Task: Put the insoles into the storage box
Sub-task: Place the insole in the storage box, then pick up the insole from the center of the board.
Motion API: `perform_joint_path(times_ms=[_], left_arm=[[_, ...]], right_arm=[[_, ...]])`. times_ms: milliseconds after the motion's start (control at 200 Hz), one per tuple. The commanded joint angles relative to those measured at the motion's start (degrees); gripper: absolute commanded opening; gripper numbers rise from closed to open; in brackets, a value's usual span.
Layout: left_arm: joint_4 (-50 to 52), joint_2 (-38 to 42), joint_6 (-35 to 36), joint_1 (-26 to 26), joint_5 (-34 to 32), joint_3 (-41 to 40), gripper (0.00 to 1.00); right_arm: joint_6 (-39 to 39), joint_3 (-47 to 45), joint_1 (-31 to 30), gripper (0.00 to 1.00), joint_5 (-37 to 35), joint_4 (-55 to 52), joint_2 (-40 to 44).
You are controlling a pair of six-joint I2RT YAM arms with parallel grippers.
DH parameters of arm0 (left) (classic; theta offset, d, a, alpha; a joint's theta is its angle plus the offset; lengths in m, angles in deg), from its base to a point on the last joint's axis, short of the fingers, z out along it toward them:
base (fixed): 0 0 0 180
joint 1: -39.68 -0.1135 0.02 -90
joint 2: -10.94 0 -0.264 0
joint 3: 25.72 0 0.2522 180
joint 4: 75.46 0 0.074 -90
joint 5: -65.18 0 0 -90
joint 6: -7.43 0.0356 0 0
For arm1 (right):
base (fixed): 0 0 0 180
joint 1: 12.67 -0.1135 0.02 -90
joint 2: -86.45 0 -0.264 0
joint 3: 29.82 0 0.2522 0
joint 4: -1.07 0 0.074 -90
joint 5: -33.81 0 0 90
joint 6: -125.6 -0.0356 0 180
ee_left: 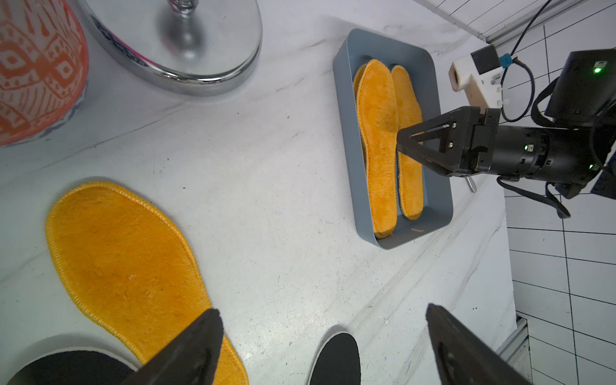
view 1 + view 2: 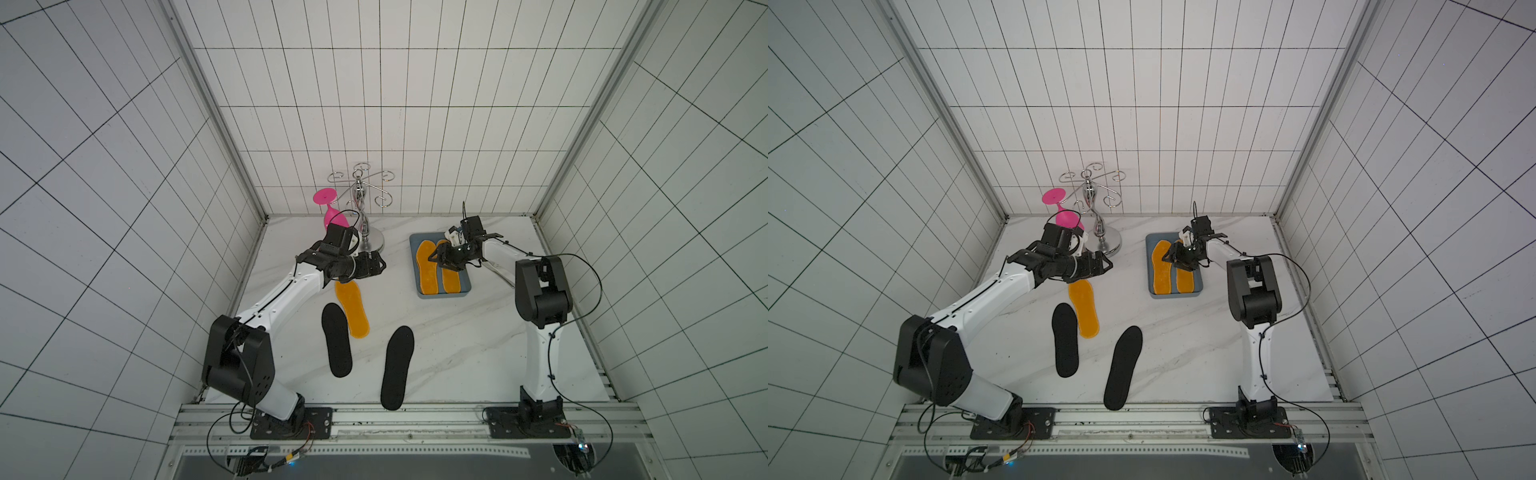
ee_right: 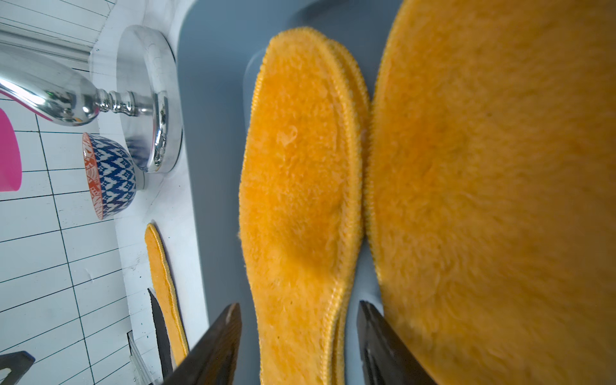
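The blue-grey storage box sits at the back right of the table. It holds three fuzzy orange insoles: two stacked and one beside them. My right gripper hovers low over the box, open, its jaws either side of the stacked pair with gaps. A further orange insole and two black insoles lie on the table. My left gripper is open and empty, above that orange insole's far end.
A chrome glass rack with a pink glass hanging from it stands at the back, behind my left wrist. A patterned bowl sits beside its base. The nearer black insole overhangs the table's front edge.
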Motion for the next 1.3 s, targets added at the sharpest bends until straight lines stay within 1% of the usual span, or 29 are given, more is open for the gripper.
perform_joint_path(times_ms=[0, 425, 615, 760, 840, 974, 1159, 1294], left_arm=[[0.7, 0.9, 1.1, -0.5, -0.4, 0.5, 0.97], [0.7, 0.7, 1.2, -0.9, -0.1, 0.1, 0.97], [1.1, 0.8, 1.3, -0.9, -0.6, 0.1, 0.97], [3.6, 0.3, 1.0, -1.2, -3.1, 0.6, 0.96], [6.0, 0.0, -0.4, -1.7, -5.3, 0.9, 0.95], [7.8, 0.4, -5.4, -3.0, -9.6, -0.2, 0.92], [5.8, 1.1, -11.4, -3.6, -14.7, -4.6, 0.84], [2.2, -0.1, -14.4, -3.9, -17.2, -9.7, 0.78]], right_arm=[[0.3, 2.8, -1.0, 0.59, 0.1, -0.9, -2.0], [0.7, 4.9, -2.7, 0.59, 0.2, -1.9, -4.2], [1.0, 4.3, -2.3, 0.59, -0.6, -2.3, -1.8], [1.8, 4.2, -1.8, 0.59, -2.3, -3.7, 1.3], [2.2, 3.9, -1.4, 0.60, -3.5, -4.3, 3.3], [2.8, 3.0, -0.9, 0.63, -5.5, -5.2, 6.7], [3.8, -1.1, -0.6, 0.64, -7.1, -5.7, 13.5], [4.9, -6.0, -0.7, 0.69, -10.3, -6.5, 20.1]])
